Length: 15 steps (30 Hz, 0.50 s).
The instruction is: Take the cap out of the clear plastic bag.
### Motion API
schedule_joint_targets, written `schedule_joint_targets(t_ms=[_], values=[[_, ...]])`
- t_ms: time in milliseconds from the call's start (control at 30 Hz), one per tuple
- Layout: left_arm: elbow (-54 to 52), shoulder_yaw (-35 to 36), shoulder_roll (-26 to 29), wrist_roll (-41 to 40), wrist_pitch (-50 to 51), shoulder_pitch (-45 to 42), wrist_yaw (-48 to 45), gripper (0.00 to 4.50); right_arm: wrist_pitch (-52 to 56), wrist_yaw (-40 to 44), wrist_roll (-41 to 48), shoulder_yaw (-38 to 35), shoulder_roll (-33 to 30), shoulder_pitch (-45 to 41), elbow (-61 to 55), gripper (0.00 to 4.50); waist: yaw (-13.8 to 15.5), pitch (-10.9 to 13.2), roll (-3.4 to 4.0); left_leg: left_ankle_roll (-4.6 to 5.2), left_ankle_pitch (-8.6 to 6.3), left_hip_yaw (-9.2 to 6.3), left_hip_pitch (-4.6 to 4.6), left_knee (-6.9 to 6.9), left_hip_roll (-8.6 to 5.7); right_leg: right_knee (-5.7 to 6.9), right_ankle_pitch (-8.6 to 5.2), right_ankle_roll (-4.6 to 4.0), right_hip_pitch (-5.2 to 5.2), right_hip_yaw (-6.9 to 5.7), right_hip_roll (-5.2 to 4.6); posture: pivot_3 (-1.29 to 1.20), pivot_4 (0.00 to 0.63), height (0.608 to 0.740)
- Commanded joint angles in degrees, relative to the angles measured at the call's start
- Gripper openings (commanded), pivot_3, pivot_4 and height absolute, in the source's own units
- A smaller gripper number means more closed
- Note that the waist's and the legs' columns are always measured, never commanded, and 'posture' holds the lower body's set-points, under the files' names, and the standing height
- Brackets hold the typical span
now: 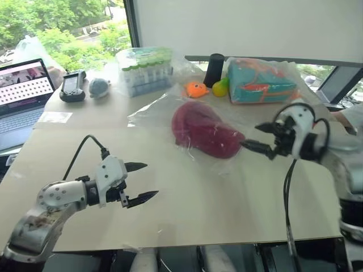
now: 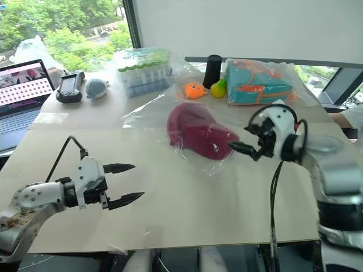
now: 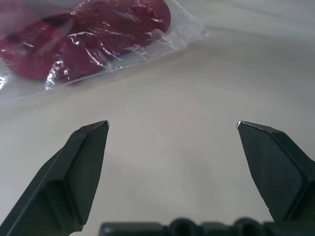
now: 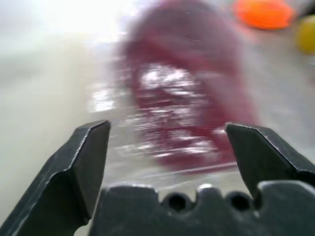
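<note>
Cap (image 1: 205, 130), dark red, lies sealed inside the clear plastic bag (image 1: 161, 107) at mid-surface (image 1: 227, 192); its brim and front mark cannot be made out through the crinkled film. Right gripper (image 1: 262, 137) hangs just beside the cap's right edge, jaws spread wide, holding nothing; whether a fingertip meets the plastic is unclear. Left gripper (image 1: 142, 181) hovers well apart from the cap on its near left, jaws likewise spread and empty. Right wrist view renders the cap blurred.
</note>
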Motion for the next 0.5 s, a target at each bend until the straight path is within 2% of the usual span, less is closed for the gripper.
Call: schedule_joint_targets(t_ms=[33,233,367,500], values=[[-0.1,-0.5,-0.7,1.0,-2.1,-1.0,-0.1,4.50,1.4,-1.0,5.3,-3.5,-0.1,1.8,-5.4,4.44,-0.3,0.0,0.00,0.00,0.00,0.04,0.00,0.04,0.01,0.00,0.01,0.01,-0.03,0.03,0.01,0.00,0.150,0.740],[2.9,-3.5,-0.6,8.0,-9.2,-2.2,-0.5,4.50,1.0,-4.6,7.2,-2.6,0.1,3.2,-6.7,4.44,-0.1,0.0,0.00,0.00,0.01,0.08,0.06,0.14,0.00,0.03,0.08,0.03,-0.01,0.07,0.01,0.00,0.150,0.740],[10.9,-6.8,-1.4,19.4,-23.7,-6.2,2.4,4.50,0.5,-5.8,7.4,-2.2,-0.5,4.3,-7.2,4.44,0.2,0.0,-0.01,0.00,0.01,0.06,-0.08,0.14,-0.01,0.01,0.07,0.02,-0.08,0.06,0.02,0.00,0.150,0.740],[18.1,-8.6,-3.1,24.1,-32.9,-9.7,3.9,4.50,0.8,-6.9,8.6,-2.7,-0.8,5.2,-8.3,4.44,0.6,0.0,0.00,0.00,0.01,0.06,-0.12,0.16,-0.02,-0.01,0.08,0.04,-0.07,0.06,0.00,0.00,0.150,0.740]])
